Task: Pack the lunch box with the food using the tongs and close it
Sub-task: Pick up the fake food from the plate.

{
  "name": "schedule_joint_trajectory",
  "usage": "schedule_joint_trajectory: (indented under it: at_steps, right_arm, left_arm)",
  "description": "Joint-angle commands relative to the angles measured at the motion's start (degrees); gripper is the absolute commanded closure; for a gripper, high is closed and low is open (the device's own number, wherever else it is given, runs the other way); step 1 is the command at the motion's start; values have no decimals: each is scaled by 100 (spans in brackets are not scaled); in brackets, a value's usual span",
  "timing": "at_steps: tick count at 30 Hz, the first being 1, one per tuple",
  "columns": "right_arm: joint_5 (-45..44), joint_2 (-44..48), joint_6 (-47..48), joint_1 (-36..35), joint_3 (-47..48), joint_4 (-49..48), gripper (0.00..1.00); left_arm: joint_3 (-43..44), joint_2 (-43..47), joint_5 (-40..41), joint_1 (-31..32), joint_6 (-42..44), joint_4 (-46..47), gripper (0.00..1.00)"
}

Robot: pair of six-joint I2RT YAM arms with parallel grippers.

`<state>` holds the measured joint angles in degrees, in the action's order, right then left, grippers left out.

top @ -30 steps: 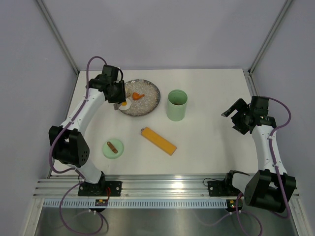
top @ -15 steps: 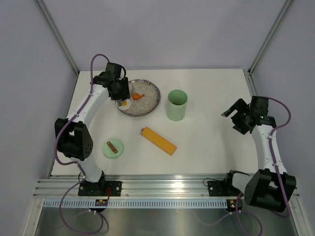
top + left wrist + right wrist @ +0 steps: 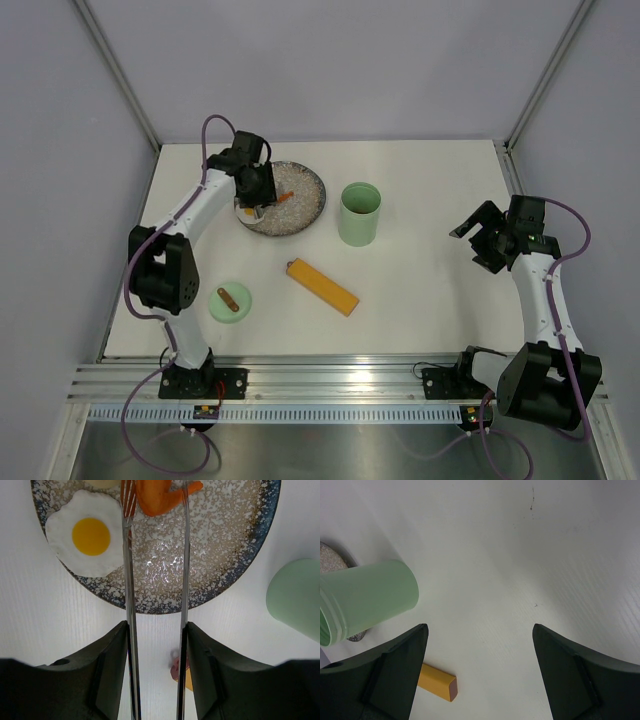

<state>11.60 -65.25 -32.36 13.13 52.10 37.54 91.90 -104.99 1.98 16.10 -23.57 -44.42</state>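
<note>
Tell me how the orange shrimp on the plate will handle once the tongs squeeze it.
The shrimp looks smooth and curved, so it may slip or twist between the thin tongs. It is small, so probably light. Its narrow tail could let it pivot on the plate if pinched off-centre.

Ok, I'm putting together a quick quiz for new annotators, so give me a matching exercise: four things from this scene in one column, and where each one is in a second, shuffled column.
Things:
1 tongs
2 lid
3 fried egg
4 orange bar

Places:
a on the speckled plate
b mid-table, just on the near side of the lunch box
c gripped in the left gripper
d flat on the table, left of the bar

Pairs: 1-c, 2-d, 3-a, 4-b
</note>
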Motion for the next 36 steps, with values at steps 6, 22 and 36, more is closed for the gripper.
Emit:
schedule_joint_trajectory:
  at_steps: [6, 22, 36]
  right_arm:
    - [45, -22, 37, -12, 37, -115, 7]
    - [62, -22, 19, -12, 46, -115, 7]
    - [97, 21, 10, -12, 64, -107, 7]
  left_arm:
    - [329, -188, 417, 95, -279, 329, 49]
    - [671, -549, 549, 271, -112, 22, 52]
    - [830, -338, 602, 420, -25, -128, 85]
